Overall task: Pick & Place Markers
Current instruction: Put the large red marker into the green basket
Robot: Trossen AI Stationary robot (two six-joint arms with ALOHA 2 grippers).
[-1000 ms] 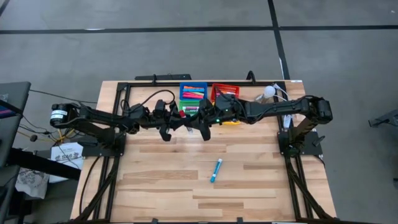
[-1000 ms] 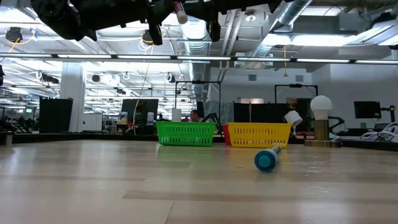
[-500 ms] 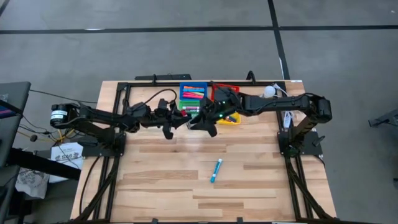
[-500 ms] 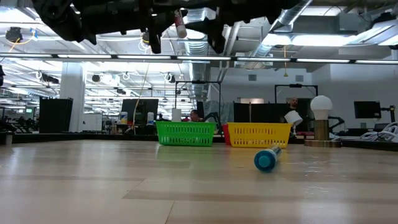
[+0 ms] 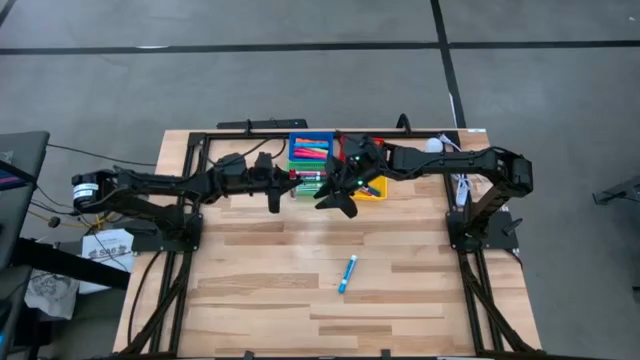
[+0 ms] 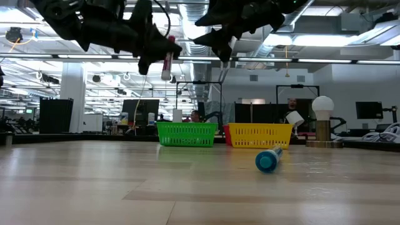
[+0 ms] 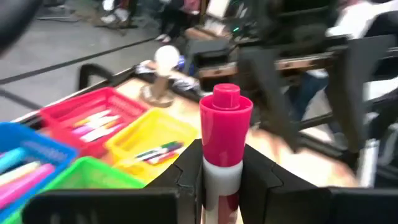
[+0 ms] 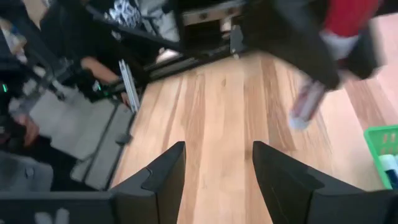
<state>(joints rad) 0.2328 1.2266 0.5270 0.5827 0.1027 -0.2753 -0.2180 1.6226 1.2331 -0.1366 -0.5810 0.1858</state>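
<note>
Wooden table (image 5: 260,300), left end effector (image 6: 164,57) raised, gripping pink-capped marker (image 7: 222,134)

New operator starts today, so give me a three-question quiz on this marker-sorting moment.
1. True or false: the left gripper holds a pink-capped marker.
2. Which bin lies beside the left gripper in the high view: A green, B red, C yellow?
3. Fill in: one ____-capped marker lies alone on the table.

Key: 1 true; 2 A; 3 blue. The right gripper is open and empty.
</note>
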